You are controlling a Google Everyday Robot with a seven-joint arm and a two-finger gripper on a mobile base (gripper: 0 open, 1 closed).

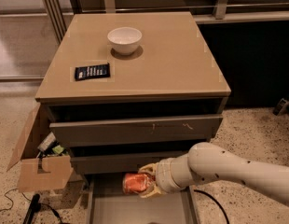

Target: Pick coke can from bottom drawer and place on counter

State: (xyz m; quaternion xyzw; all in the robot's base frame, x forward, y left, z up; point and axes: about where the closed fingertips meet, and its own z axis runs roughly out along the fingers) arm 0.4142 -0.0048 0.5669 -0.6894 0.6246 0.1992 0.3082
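Note:
The coke can, red-orange, lies on its side in my gripper, which is shut on it. The can hangs above the grey floor of the open bottom drawer, just in front of the middle drawer's front. My white arm reaches in from the right. The tan counter is the top of the cabinet, well above the can.
A white bowl and a flat black packet sit on the counter. Two upper drawers stand slightly pulled out. An open cardboard box stands on the floor at the left. A black cable lies by the drawer.

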